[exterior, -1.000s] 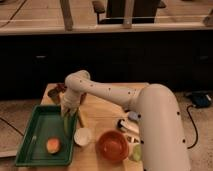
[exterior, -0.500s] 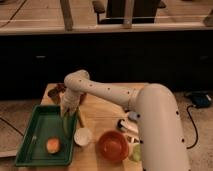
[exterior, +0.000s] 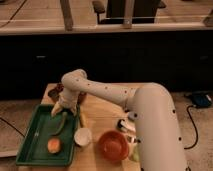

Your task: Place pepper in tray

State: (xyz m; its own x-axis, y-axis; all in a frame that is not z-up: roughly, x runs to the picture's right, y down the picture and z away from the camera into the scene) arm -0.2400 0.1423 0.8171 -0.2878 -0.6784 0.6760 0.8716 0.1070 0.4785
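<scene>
Pincer (exterior: 65, 108) over tray (exterior: 39, 134), pepper (exterior: 62, 123) just beneath it

It looks to me like an office or lab workspace rather than a home. Behind the far edge of the small wooden table (exterior: 102, 112) runs a long, dark low wall (exterior: 125, 60) capped by a pale ledge (exterior: 100, 27), and a dark chair (exterior: 131, 6) stands beyond it. Off the table's right edge a black cable (exterior: 192, 125) trails across the floor (exterior: 20, 107) near a blue box (exterior: 201, 99). The robot's white arm (exterior: 115, 92) crosses the worktop, with its gripper (exterior: 65, 107) over the tray (exterior: 30, 132) at the left edge.
</scene>
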